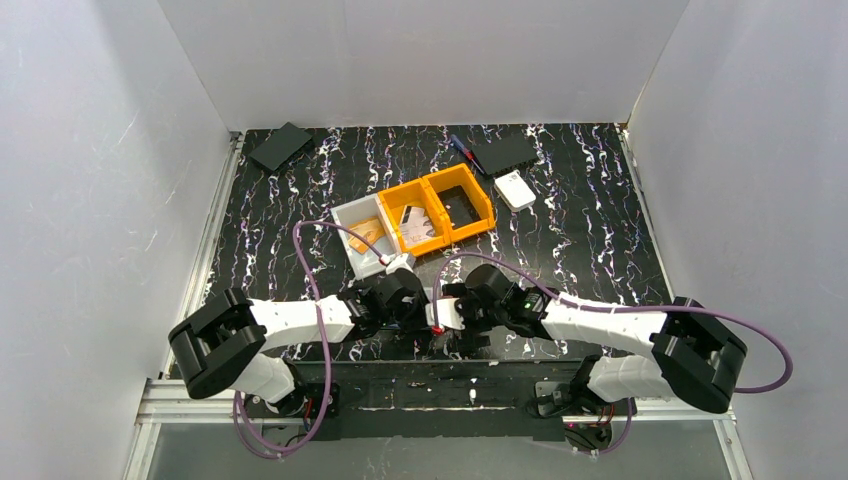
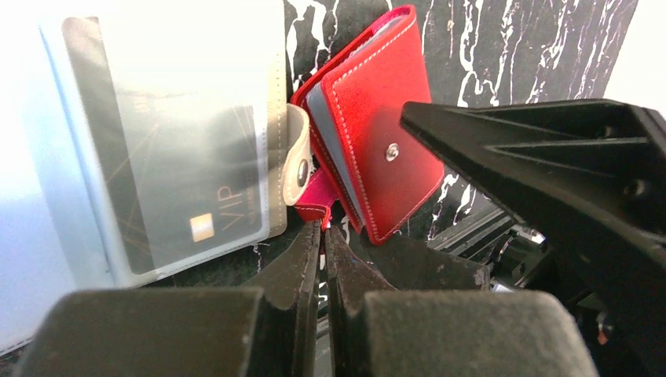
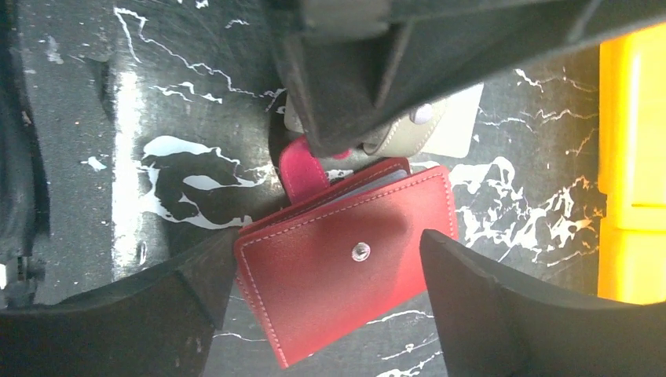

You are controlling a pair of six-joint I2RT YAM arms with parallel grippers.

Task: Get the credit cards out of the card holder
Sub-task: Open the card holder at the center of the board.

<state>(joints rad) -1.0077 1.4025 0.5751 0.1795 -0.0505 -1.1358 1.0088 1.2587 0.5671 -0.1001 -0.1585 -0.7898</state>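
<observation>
Two grippers side by side: left gripper [image 2: 322, 232] clenched on pink strap [image 2: 316, 199] of red card holder [image 2: 385, 149], apparently off the table [image 3: 196, 118]; right gripper [image 3: 326, 259] gaping astride it; thin strap could slip, dropping holder.

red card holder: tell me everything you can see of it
The card holder is a small red leather-look case with pale stitching, rounded corners and a silver snap stud mid-cover. The cover is folded over, with grey-blue sleeves showing at its edge. The pink strap is unfastened. It lies skewed on or just over the black marbled table. The left fingers, shut, pinch the strap. The right fingers stand open on either side, contact unclear.
</observation>
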